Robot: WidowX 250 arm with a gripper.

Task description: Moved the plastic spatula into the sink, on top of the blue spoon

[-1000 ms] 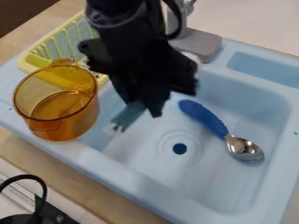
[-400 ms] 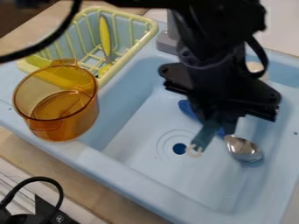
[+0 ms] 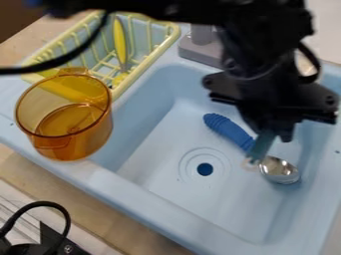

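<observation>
Gripper (image 3: 274, 133), black and with two fingers, hangs over the right part of the light-blue plastic sink (image 3: 136, 185). Its fingers are closed on the teal plastic spatula (image 3: 262, 144), which points down and a little to the left, with a pale end at the bottom. The spatula is in front of the spoon with ridged blue handle and shiny metal bowl (image 3: 228, 129), close to where handle and bowl meet; I cannot tell if the two are touching.

The spoon lies on the sink floor, handle to the far left and bowl to the near right. To its left is the round dark drain hole (image 3: 205, 169). On the left side stands the transparent orange pot (image 3: 96, 134). Behind it, at the far left, is the yellow plastic dish rack (image 3: 143, 69), and inside leans a utensil with yellow handle (image 3: 120, 41).
</observation>
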